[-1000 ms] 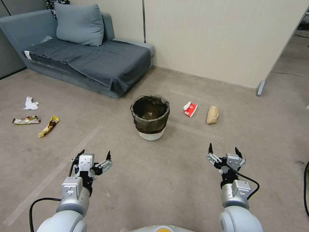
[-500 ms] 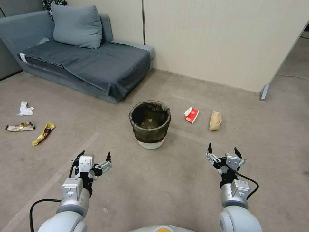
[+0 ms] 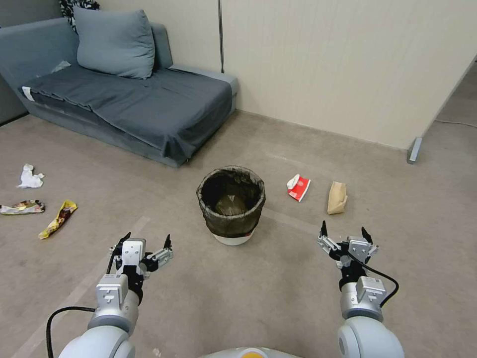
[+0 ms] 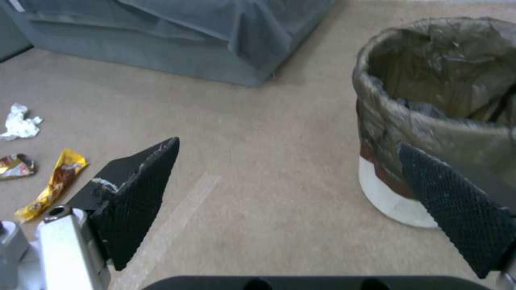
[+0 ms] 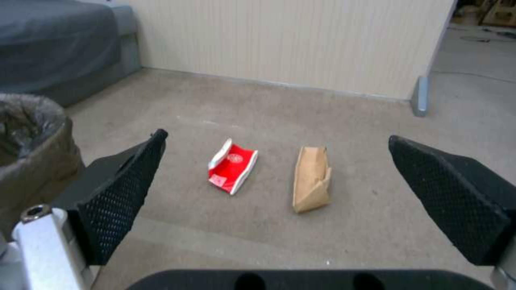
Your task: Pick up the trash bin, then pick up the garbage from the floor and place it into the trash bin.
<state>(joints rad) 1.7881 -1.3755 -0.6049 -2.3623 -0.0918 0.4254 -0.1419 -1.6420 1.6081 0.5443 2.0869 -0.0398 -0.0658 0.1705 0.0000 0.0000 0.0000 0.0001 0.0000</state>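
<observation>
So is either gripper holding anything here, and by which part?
Nothing is held. The left gripper and right gripper are both open above the floor, short of the trash bin.

The left gripper [image 4: 290, 193] hangs above the floor [image 4: 258, 121] with its two black textured fingers [image 4: 137, 201] spread wide. Beyond one finger stands the trash bin [image 4: 392, 201] (white base, dark bag folded over its rim). Off the other side lie a crumpled tissue [image 4: 19, 123] and a yellow wrapper [image 4: 54, 183], with a grey sofa [image 4: 177, 36] behind.
</observation>
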